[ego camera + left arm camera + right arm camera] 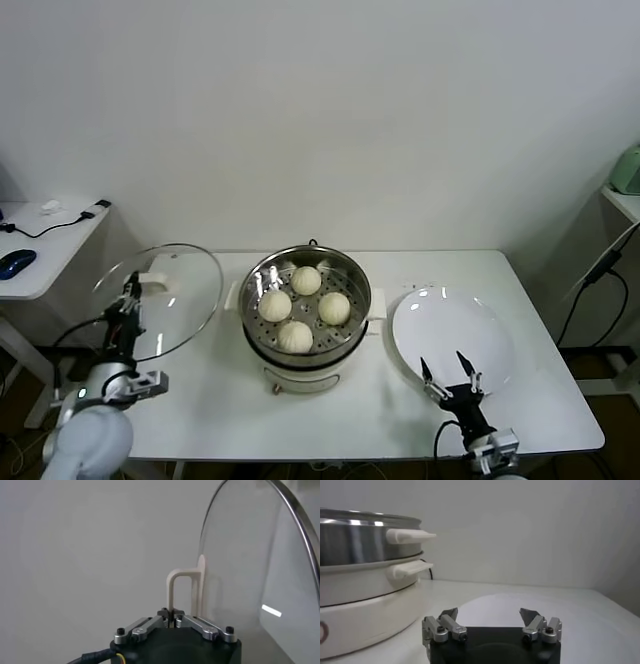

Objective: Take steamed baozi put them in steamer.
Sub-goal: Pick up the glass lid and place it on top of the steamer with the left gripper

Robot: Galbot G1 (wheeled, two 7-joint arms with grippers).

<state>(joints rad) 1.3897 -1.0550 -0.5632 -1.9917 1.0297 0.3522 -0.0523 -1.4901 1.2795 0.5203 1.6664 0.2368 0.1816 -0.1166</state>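
Observation:
Several pale baozi lie on the perforated tray inside the steel steamer at the table's middle. Left of it, my left gripper is shut on the white handle of the round glass lid, which it holds tilted on edge above the table. In the left wrist view the left gripper pinches one leg of that handle. My right gripper stands open and empty over the near edge of the white plate, right of the steamer. The right wrist view shows the right gripper with nothing between its fingers.
A side desk at the far left carries a blue mouse and a cable. A black cable hangs beyond the table's right edge. The white wall stands close behind the table.

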